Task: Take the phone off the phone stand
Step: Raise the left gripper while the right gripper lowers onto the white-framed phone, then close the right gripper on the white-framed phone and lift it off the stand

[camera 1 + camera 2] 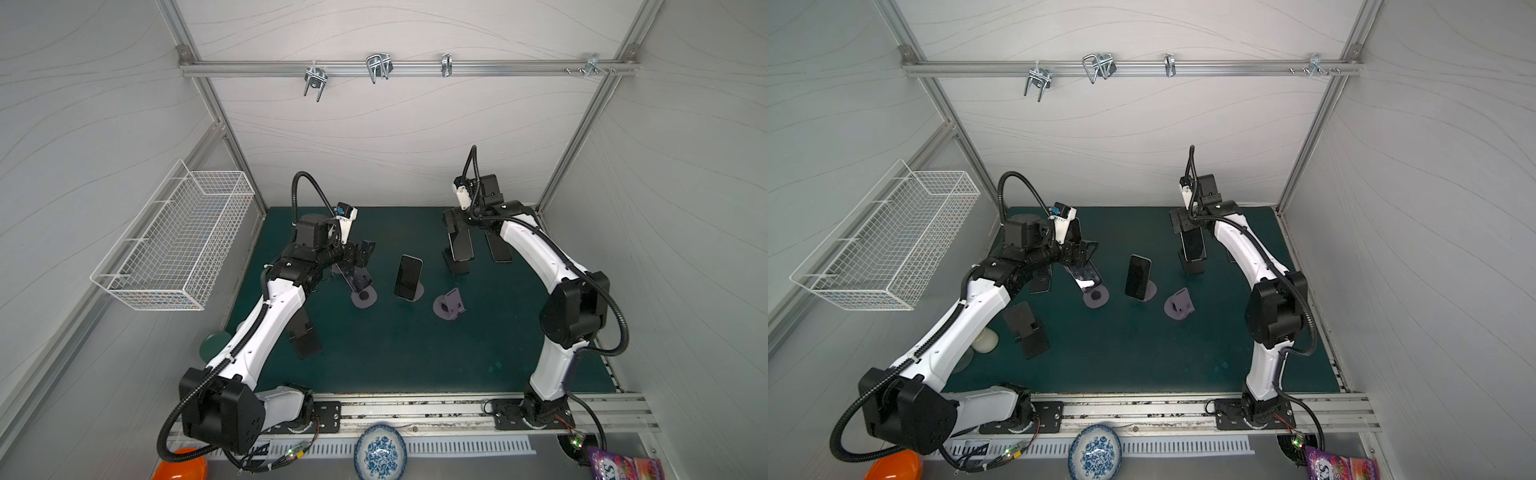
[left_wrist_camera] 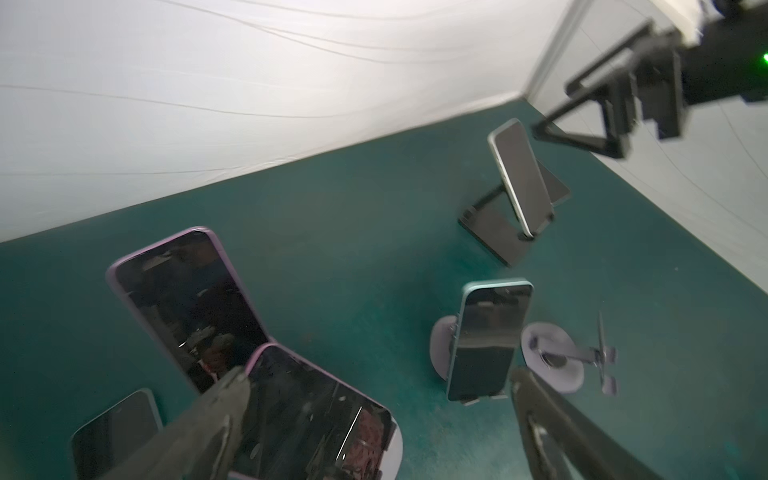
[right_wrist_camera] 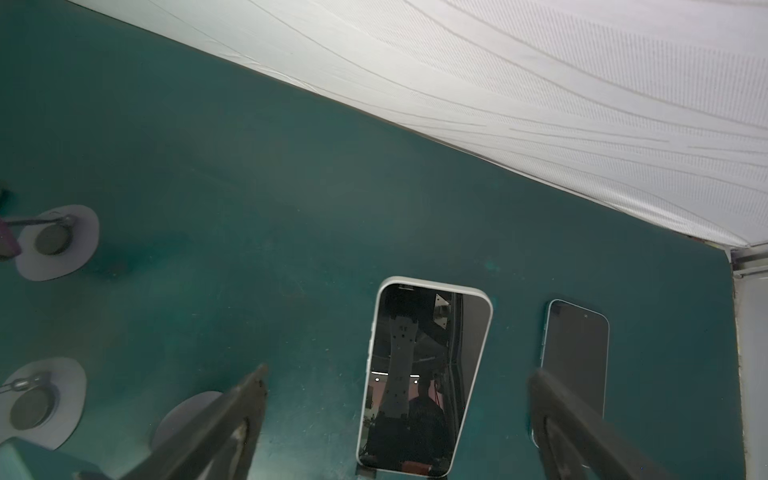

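Hovering over the white phone [image 3: 428,374], right gripper [image 3: 399,376] gapes wide, empty; phone leans on its black stand [image 1: 456,267], right of centre frame; left gripper [image 2: 380,378] wide too, empty. Risk: off-centre pinch slips on glass or drags the stand over; finger may clip the flat phone [image 3: 575,357] alongside.

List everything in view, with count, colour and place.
phones: six seen, dark-screened; four on stands, two off them
round stands: four, grey; mid-mat, rightmost empty
black stands: two; front left empty, back right holding a phone
mat: one, dark green; cell floor
wire basket: one, white; left wall
hooks: four, silver; back rail
bowl: one, blue-and-white; front edge
left gripper: open, at purple-cased phone
right gripper: open, above back-right phone
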